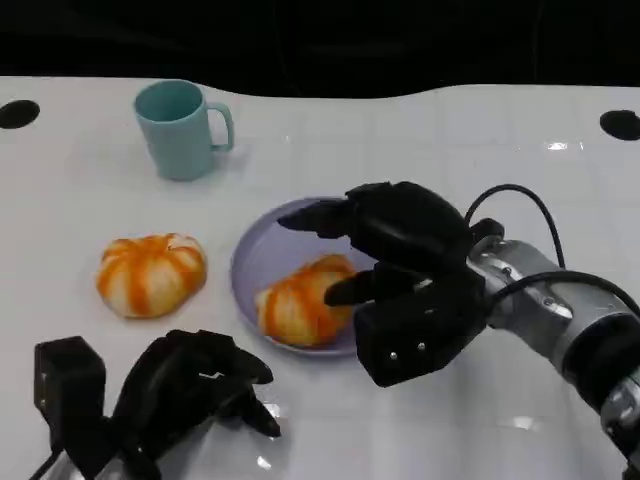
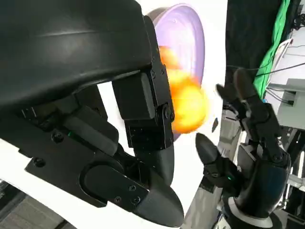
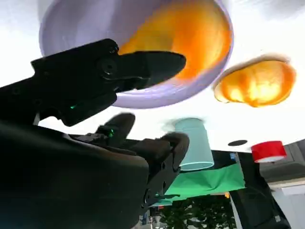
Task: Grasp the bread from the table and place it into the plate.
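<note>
One orange-striped bread [image 1: 300,300] [image 2: 188,102] [image 3: 190,38] lies in the lilac plate [image 1: 255,255] [image 2: 183,33] [image 3: 71,28], toward its near edge. My right hand [image 1: 400,265] [image 2: 243,143] [image 3: 119,90] hovers over the plate's right side with fingers spread around the bread, holding nothing. A second striped bread [image 1: 150,273] [image 3: 257,82] sits on the white table to the plate's left. My left hand [image 1: 185,385] [image 2: 128,119] rests low near the table's front edge, fingers loosely curled and empty.
A light teal mug [image 1: 180,128] [image 3: 193,143] stands at the back left, behind the loose bread. Black round holes [image 1: 18,113] [image 1: 620,124] mark the table's far corners. A red roll [image 3: 267,151] lies beyond the table.
</note>
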You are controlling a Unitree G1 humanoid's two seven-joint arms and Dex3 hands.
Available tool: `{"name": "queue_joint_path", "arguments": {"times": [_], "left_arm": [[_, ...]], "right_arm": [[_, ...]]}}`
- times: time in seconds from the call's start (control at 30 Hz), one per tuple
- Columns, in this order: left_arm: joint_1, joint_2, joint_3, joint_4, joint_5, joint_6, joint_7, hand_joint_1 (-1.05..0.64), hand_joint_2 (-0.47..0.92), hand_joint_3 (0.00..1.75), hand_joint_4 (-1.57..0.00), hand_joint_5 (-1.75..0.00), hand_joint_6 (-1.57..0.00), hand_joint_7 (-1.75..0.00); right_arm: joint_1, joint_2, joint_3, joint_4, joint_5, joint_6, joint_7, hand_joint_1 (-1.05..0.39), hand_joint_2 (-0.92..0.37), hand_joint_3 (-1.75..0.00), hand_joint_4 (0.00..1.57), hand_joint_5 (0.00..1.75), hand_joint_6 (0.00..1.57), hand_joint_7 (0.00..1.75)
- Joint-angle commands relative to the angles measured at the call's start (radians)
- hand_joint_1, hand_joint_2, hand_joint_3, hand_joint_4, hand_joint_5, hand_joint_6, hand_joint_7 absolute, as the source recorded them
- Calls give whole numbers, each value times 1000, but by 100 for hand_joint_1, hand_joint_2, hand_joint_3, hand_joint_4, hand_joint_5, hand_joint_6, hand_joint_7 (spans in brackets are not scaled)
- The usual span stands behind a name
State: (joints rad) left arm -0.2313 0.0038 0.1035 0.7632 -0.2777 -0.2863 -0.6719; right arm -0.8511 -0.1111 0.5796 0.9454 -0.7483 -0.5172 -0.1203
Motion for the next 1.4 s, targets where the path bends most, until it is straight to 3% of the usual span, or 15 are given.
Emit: {"name": "queue_joint_path", "arguments": {"times": [0.03,0.27,0.5,0.8,0.9,0.93,1.03,1.13,1.3,1.4], "left_arm": [[23,13,-2,6,14,21,18,-105,79,0,-152,-61,-157,-26],[24,10,-3,3,14,18,21,-105,79,0,-151,-61,-157,-25],[19,10,2,13,4,15,5,-105,79,0,-151,-61,-157,-23],[16,7,3,15,6,14,8,-105,79,0,-151,-61,-157,-23],[12,6,3,20,7,14,13,-105,79,1,-151,-61,-157,-23],[11,6,3,21,8,14,14,-105,79,1,-152,-61,-157,-23],[9,5,0,21,14,15,24,-105,79,0,-153,-61,-157,-25],[10,4,0,20,12,15,22,-105,80,0,-153,-60,-157,-25],[14,7,0,16,9,11,13,-105,80,0,-153,-60,-157,-24],[16,8,1,12,5,14,6,-105,80,1,-152,-59,-157,-23]], "right_arm": [[21,-26,0,-38,7,10,24,-97,-92,-42,16,24,16,0],[78,-70,-18,-119,28,-6,49,-97,-92,-42,18,25,16,0],[171,-110,-66,-189,101,-74,59,-90,-92,-38,27,31,25,4],[311,-130,-154,-258,241,-196,61,-77,-92,-36,51,51,51,15],[367,-119,-194,-284,310,-217,75,-72,-92,-30,51,104,61,37],[384,-115,-204,-293,331,-221,81,-70,-92,-28,51,123,59,55],[440,-101,-239,-320,424,-230,129,-66,-92,-27,56,156,54,97],[493,-85,-268,-347,530,-229,202,-60,-92,-29,54,172,49,136],[593,-62,-308,-430,705,-183,337,-55,-92,-30,58,175,48,162],[652,-66,-326,-498,735,-160,374,-53,-92,-33,60,175,45,171]]}}
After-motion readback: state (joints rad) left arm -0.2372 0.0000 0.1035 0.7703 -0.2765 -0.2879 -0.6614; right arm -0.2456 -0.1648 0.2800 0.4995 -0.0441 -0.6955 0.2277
